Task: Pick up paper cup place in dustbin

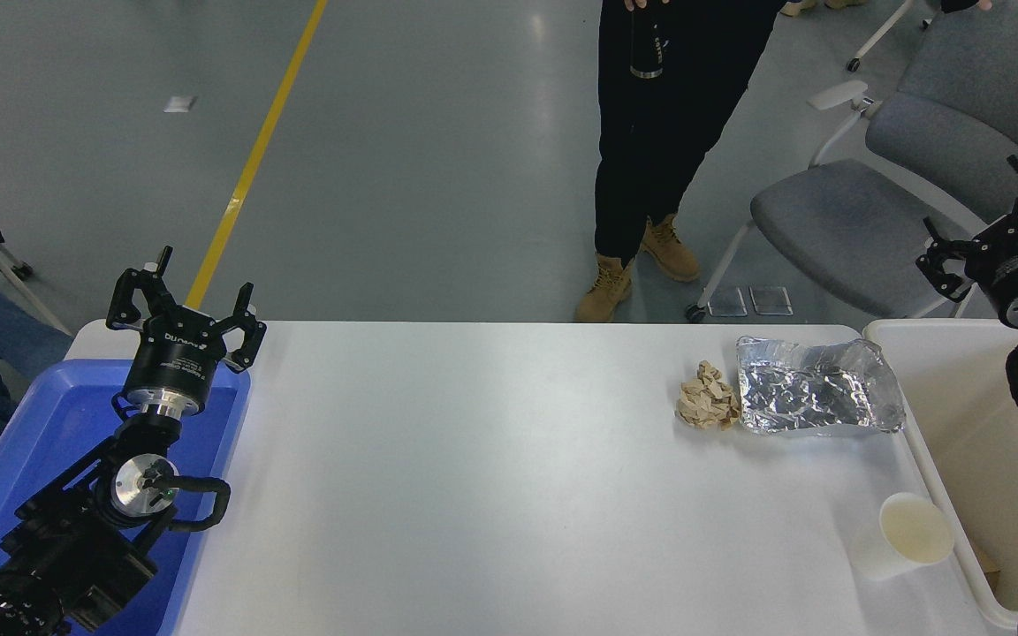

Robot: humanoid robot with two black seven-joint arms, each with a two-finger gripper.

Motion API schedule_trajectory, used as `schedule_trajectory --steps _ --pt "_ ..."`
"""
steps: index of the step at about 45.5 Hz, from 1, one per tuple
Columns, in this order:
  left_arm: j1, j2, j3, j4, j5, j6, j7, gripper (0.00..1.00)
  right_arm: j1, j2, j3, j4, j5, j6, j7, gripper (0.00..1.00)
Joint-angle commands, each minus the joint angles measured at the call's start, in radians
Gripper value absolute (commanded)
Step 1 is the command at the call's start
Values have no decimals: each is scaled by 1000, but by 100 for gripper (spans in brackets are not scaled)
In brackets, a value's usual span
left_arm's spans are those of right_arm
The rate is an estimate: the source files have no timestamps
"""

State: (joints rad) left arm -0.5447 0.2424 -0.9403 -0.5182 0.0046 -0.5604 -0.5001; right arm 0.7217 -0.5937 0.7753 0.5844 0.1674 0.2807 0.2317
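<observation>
Over on the left, the left tool [186,305] sits above the blue tray [32,459], its fingers spread wide with nothing between them, the arm running back toward the lower left corner. Moving across, a long bare stretch of white tabletop [474,477]. Beyond the far edge stands a person [668,124] in dark clothes and tan boots, holding a dark bottle [646,44]. Further right on the tabletop, there's a tan paper wad [707,397], touching the crumpled silver foil bag [818,389] just to its right. Nearer the camera and further right, the paper cup [907,534] stands upright, mouth open, cream inside showing, close to the right edge of the tabletop and just beside the rim of the dustbin [933,459]. The cup is free, with nothing touching it. The dustbin fills the right edge of the view. Above it, up high, hangs the right tool [986,234], well apart from the cup, its fingers parted and gripping nothing. Behind it sit grey chairs [836,212].
</observation>
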Motion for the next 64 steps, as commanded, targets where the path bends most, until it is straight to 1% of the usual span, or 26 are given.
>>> schedule_trajectory --steps 1,64 --pt "0 0 0 0 0 1 0 98 -1 2 -1 2 1 0 0 100" --pt "0 0 0 0 0 1 0 98 -27 -11 1 3 1 8 0 100"
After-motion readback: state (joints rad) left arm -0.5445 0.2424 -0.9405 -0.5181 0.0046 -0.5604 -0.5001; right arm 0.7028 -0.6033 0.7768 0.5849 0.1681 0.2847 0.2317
